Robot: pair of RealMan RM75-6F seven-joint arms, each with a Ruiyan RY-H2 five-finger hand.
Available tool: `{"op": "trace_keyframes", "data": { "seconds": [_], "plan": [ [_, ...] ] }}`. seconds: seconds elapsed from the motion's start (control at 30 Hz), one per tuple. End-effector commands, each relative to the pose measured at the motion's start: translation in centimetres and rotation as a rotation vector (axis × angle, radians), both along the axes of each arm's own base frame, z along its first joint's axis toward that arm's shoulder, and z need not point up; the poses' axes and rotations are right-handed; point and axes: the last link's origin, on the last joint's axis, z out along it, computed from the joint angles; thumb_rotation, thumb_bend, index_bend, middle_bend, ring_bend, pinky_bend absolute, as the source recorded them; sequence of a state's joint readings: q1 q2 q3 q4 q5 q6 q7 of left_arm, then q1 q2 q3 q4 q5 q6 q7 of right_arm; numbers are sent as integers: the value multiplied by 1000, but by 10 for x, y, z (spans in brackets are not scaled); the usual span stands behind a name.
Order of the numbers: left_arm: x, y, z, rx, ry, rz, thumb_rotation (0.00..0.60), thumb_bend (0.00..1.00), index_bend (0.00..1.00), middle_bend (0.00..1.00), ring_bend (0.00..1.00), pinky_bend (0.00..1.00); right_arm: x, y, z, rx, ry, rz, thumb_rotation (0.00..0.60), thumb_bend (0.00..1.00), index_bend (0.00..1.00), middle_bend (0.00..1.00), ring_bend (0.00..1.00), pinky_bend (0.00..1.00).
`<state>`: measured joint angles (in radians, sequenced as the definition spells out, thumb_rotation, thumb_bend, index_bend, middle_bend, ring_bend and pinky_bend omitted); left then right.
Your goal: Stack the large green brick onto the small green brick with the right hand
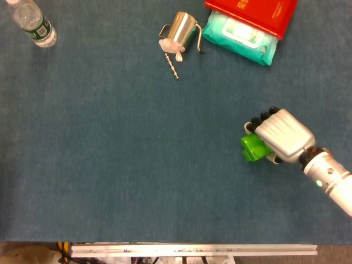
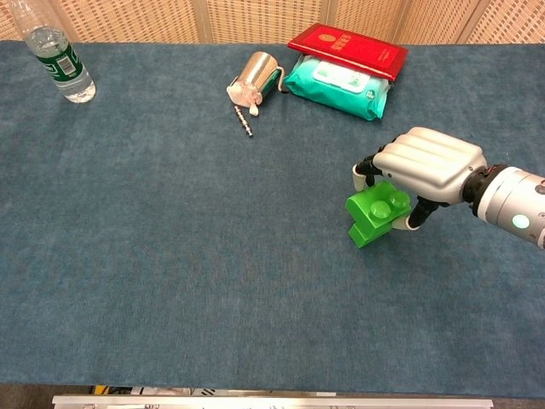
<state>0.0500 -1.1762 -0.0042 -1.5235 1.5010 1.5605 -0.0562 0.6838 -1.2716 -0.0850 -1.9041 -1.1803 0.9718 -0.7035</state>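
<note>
The large brick [image 2: 381, 205] sat on the small brick [image 2: 366, 233] at right, apparently seated, right robot hand [image 2: 423, 168] gripping it.

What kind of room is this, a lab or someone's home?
Probably a robot test bench: a blue felt-covered table, a woven screen behind, and unrelated props, a water bottle, metal cup and wipes pack.

We see a bench [image 2: 170, 256] covered in blue felt. At its far left corner stands a clear water bottle [image 2: 60, 53]; farther right lie a tipped metal cup [image 2: 255, 73], a teal wipes pack [image 2: 334, 85] under a red booklet [image 2: 347, 49], and nearer, a small green brick [image 2: 366, 232].
</note>
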Motion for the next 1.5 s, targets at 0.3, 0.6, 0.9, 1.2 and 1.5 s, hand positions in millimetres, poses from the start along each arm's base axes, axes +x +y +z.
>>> {"op": "trace_keyframes", "data": {
  "seconds": [0.3, 0.6, 0.9, 1.2, 1.5],
  "plan": [
    [-1, -1, 0, 4, -2, 2, 600, 280, 174, 177, 184, 123, -3, -4, -1, -18, 13, -4, 600, 256, 588, 486, 355, 332],
    [-2, 0, 0, 3, -3, 2, 600, 280, 174, 177, 184, 122, -5, -4, -1, -36, 24, 10, 600, 256, 588, 486, 359, 332],
    [-2, 0, -1, 1, -3, 3, 600, 280, 174, 177, 184, 122, -7, -3, -2, -46, 26, 2, 600, 257, 588, 486, 360, 332],
    [-3, 0, -1, 1, -4, 5, 600, 280, 174, 177, 184, 122, -9, -2, -3, -61, 24, 0, 600, 256, 588, 486, 361, 332],
    [-3, 0, -1, -1, -3, 6, 600, 280, 174, 177, 184, 122, -12, -2, -4, -61, 12, -16, 600, 256, 588, 486, 363, 333]
  ]
}}
